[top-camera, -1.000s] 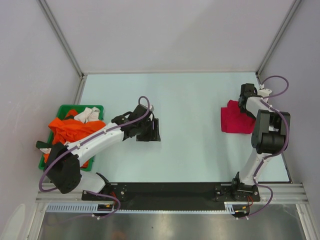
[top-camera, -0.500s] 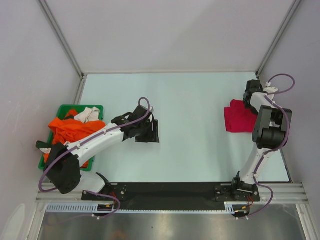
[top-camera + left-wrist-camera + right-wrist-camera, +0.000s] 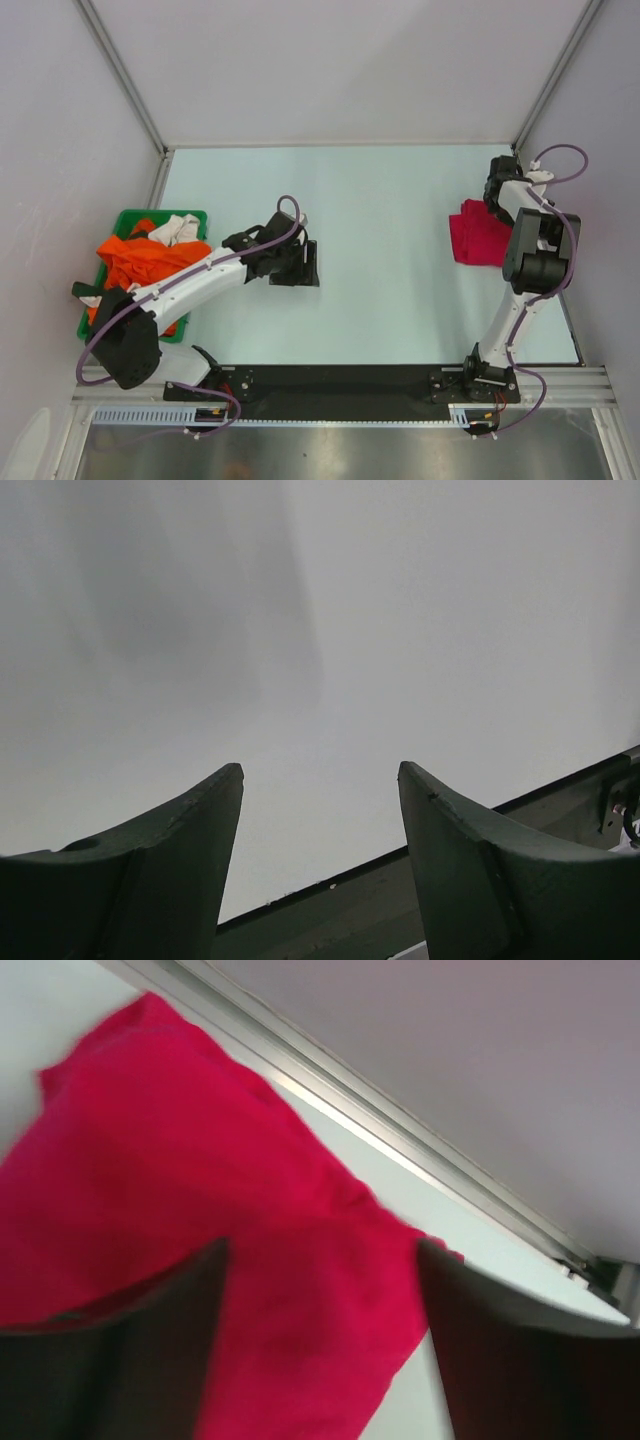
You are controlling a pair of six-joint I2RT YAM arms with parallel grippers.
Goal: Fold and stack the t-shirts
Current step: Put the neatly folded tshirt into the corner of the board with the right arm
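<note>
A folded red t-shirt (image 3: 478,234) lies at the table's right side, close to the wall. My right gripper (image 3: 497,190) hovers at its far edge. In the right wrist view the jaws (image 3: 320,1245) stand wide apart over the red t-shirt (image 3: 200,1190), with nothing gripped between them. A crumpled orange t-shirt (image 3: 145,262) and a white one (image 3: 178,228) sit in the green basket (image 3: 200,213) at the left. My left gripper (image 3: 305,262) hangs open over bare table to the right of the basket, and in its wrist view (image 3: 320,770) nothing sits between the fingers.
The enclosure's metal rail (image 3: 400,1130) and side wall run just beyond the red shirt. A black base strip (image 3: 400,900) crosses the near edge of the table. The pale table top (image 3: 380,200) stretches between the two arms.
My right gripper has opened and let go of the red shirt after carrying it slightly to the right. The left arm has barely moved.
</note>
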